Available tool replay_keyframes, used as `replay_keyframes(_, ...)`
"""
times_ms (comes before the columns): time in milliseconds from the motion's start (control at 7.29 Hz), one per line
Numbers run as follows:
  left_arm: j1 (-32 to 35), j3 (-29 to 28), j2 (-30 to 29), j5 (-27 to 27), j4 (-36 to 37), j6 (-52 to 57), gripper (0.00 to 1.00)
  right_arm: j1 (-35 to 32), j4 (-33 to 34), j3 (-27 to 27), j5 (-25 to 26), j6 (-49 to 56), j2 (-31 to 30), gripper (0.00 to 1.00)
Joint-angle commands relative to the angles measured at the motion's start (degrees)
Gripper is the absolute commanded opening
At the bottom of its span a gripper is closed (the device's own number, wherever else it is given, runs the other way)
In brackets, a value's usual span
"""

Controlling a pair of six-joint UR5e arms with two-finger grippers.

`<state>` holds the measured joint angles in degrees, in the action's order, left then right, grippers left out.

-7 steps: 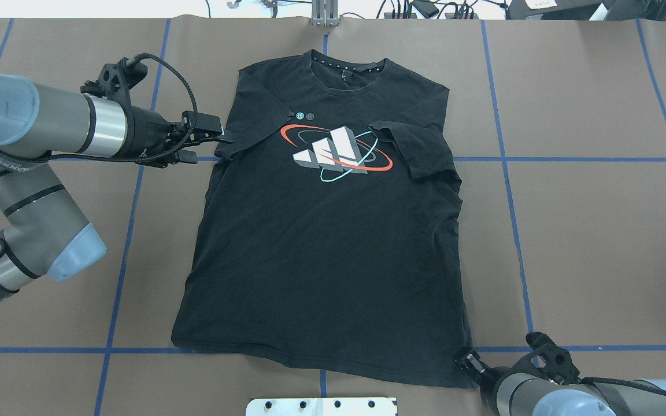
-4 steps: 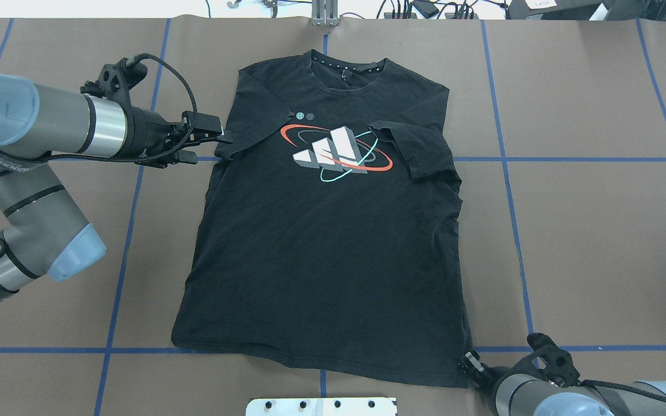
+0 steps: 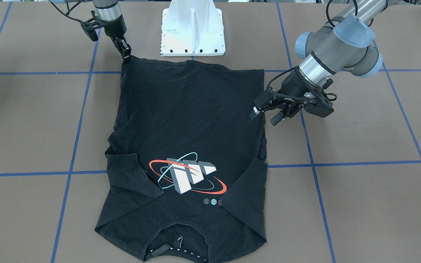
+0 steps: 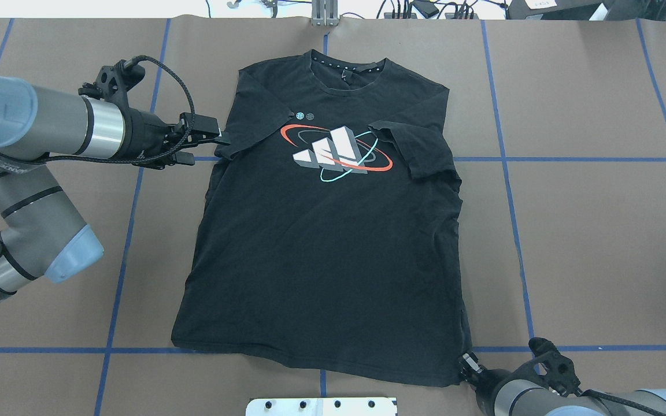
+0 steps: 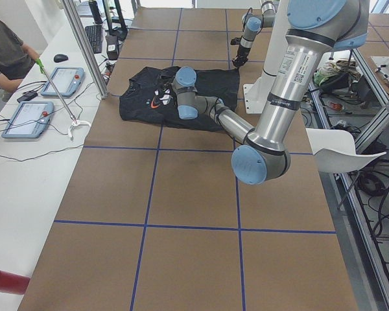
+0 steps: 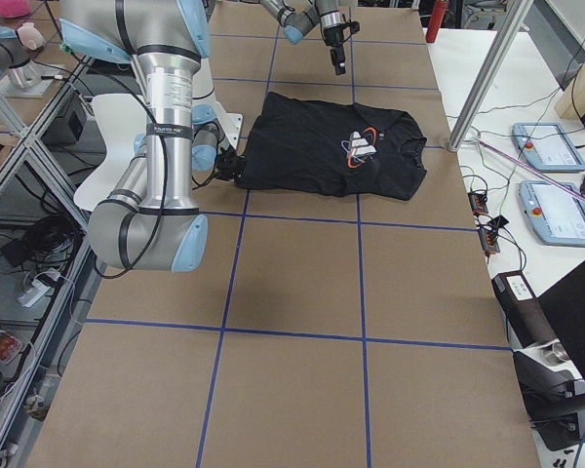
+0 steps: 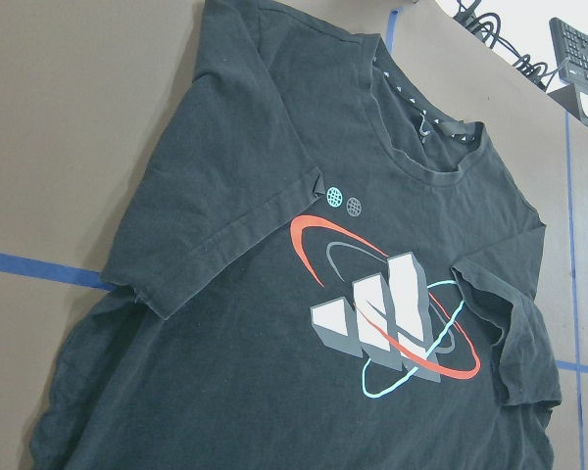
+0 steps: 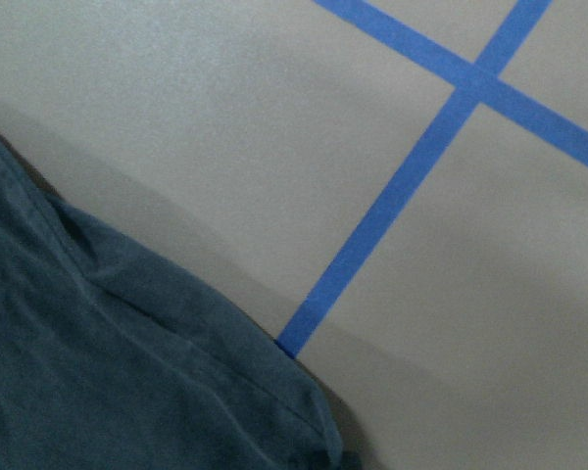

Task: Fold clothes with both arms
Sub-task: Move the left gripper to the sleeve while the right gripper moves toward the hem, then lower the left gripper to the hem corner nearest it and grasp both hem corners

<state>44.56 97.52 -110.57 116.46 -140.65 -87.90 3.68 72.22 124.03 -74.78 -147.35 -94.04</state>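
T-shirt [image 4: 321, 248] lay flat and print-up in the middle of the table [image 4: 599, 231], collar [image 4: 347, 66] away from the robot and hem toward the white pedestal [image 3: 193, 33]. Both sleeves were turned in over the chest, the left sleeve [image 4: 252, 136] and the right sleeve [image 4: 417, 147] flanking the print [image 4: 336, 151]. My read: that squared the body into a rough rectangle, ready for a hem-to-collar fold.

Over on the near corner, the right gripper [image 3: 125, 54] sat right at the hem corner [image 4: 465, 353], and the cloth there rose in a small peak toward it. It had the fabric pinched between its fingers, though its own wrist camera showed only cloth and tape. That spot looked chosen as the lifting point for one side of the hem.

The left gripper [image 3: 263, 117] hung just beside the shirt's side edge below the left sleeve, fingers spread and gripping nothing, apparently lined up to take that edge.

Brown paper covered the table, crossed by blue tape lines [image 4: 506, 167]. Beyond its far edge ran a white bench [image 5: 26, 194] with control tablets [image 5: 68, 81], and a person [image 5: 3, 48] sat there.
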Motion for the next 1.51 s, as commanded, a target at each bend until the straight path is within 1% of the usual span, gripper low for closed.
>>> replay_keyframes(0, -1.4, 2.0, 2.5, -3.7, -0.2, -5.9, 1.00, -0.2, 0.0, 1.6, -0.4, 0.0, -0.5, 0.00)
replay_keyframes(137, -5.1, 4.6, 4.3, -9.3, 0.8, -8.2, 1.00, -0.3, 0.0, 3.0, -1.1, 0.4, -1.9, 0.00)
replay_keyframes(274, -8.9, 10.3, 8.3, -12.6, 5.8, -8.4, 1.00, -0.3, 0.0, 4.5, -2.8, 0.7, -3.4, 0.00)
replay_keyframes(411, -12.5, 16.8, 9.6, -14.9, 15.1, -9.7, 1.00, -0.3, 0.0, 4.5, -3.1, 0.7, -3.6, 0.00)
replay_keyframes(548, -19.4, 18.6, 10.4, -21.3, 18.4, -14.0, 0.99, -0.4, 0.0, 4.6, -3.4, 0.7, -3.9, 0.00)
replay_keyframes(685, -24.7, 19.0, 13.2, -26.8, 18.5, -14.3, 0.99, -0.4, 0.0, 4.6, -3.4, 0.7, -4.1, 0.00)
replay_keyframes(822, -28.5, 19.2, 16.1, -31.4, 18.5, -14.3, 0.99, -0.5, 0.0, 4.6, -3.4, 0.7, -4.4, 0.00)
replay_keyframes(960, -30.9, 20.3, 18.3, -32.7, 18.5, -14.3, 0.98, -0.5, 0.0, 4.6, -3.5, 0.7, -4.4, 0.00)
replay_keyframes(1097, -33.0, 20.3, 19.5, -32.8, 18.7, -14.3, 0.98, -0.8, 0.0, 4.6, -3.6, 0.7, -4.4, 0.00)
replay_keyframes(1371, -35.1, 20.6, 19.8, -32.4, 18.7, -15.4, 0.96, -1.7, -0.1, 4.6, -4.4, 0.7, -4.2, 0.00)
